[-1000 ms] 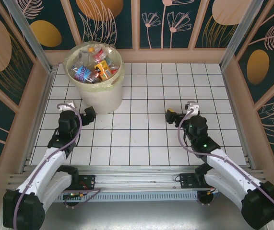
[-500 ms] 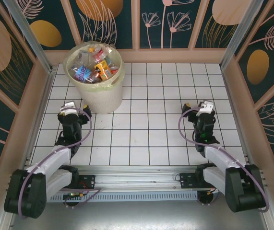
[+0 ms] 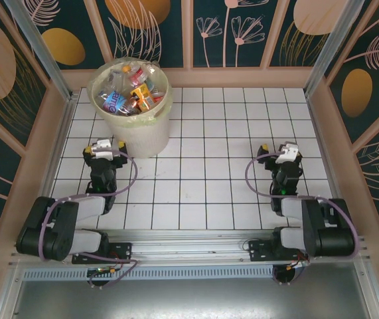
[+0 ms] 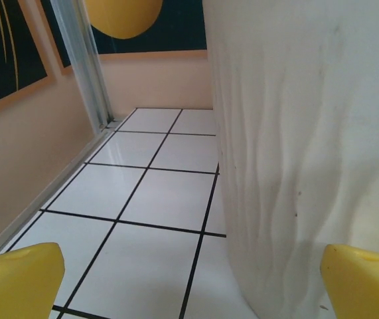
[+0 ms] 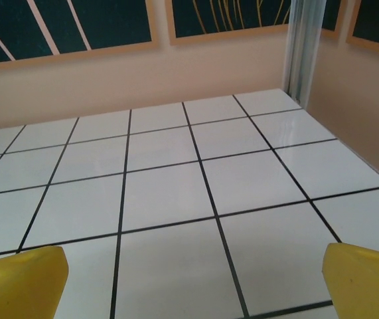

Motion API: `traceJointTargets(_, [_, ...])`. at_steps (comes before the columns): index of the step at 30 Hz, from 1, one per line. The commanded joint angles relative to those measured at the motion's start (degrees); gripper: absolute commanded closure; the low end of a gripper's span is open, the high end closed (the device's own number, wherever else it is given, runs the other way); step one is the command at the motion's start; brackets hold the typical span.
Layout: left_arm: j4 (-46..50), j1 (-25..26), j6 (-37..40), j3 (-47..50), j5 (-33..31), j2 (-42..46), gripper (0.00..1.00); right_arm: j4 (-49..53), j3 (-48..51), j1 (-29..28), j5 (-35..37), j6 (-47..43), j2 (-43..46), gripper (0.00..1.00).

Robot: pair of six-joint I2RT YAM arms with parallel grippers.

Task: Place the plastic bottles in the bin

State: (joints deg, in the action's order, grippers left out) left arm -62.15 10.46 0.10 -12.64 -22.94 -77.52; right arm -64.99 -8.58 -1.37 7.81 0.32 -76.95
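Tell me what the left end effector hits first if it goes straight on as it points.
Probably the bin, its cream wall close ahead and right of centre; exact depth is unclear.

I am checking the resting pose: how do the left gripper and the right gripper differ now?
The left gripper sits close beside the bin; the right gripper is far from it, over bare tiles. The left gripper's fingers face the bin's wall; the right gripper's fingers face open tiles. Both are open and empty.
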Motion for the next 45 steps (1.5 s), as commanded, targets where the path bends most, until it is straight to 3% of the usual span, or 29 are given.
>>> traceJointTargets(1, [-10.21,-2.56,-0.09,2.09,1.67,-0.37,0.01,-10.29,-0.48,0.66,-2.19,-0.30,-5.58,0.01])
traceJointTargets(4, [-13.04,-4.33,-1.67,3.77,3.96,-0.76,0.01,-15.47,-0.21,0.46,-2.22,-0.36,-10.96,0.01])
traceJointTargets(9, [-19.88,-4.72,-1.36,4.44,5.66,-7.16,0.01,-8.65,-3.67,1.23,-2.12,0.66,-11.24,0.01])
traceJointTargets(13, [-19.15,-6.15,-2.60,2.22,6.48,-10.78,0.01,-7.64,-4.20,2.85,-4.66,1.75,-11.17,0.01])
traceJointTargets(15, [-11.52,-8.16,-4.40,-0.25,9.48,-9.39,0.01,-7.63,-4.18,2.85,-4.69,1.75,-11.14,0.01])
traceJointTargets(26, [-13.13,-8.96,-3.00,0.54,15.62,-9.28,0.01,-8.25,-3.91,2.94,-4.55,1.86,-11.08,0.01])
traceJointTargets(31, [-14.96,-9.01,-3.90,1.41,13.39,-9.23,0.01,-17.04,1.28,4.09,-5.96,2.94,-10.35,0.01])
traceJointTargets(36, [-21.47,-8.97,-3.89,5.29,13.27,-8.77,0.01,-10.02,-2.75,4.28,-8.92,1.77,-10.90,0.01])
traceJointTargets(41, [-11.37,-9.04,-3.10,-0.60,15.79,-9.57,0.01,-6.42,-4.80,4.09,-9.93,1.18,-11.13,0.01])
traceJointTargets(45, [-10.78,-9.67,-3.54,-0.89,16.79,-9.65,0.01,-5.77,-5.16,4.22,-12.83,0.35,-11.24,0.01])
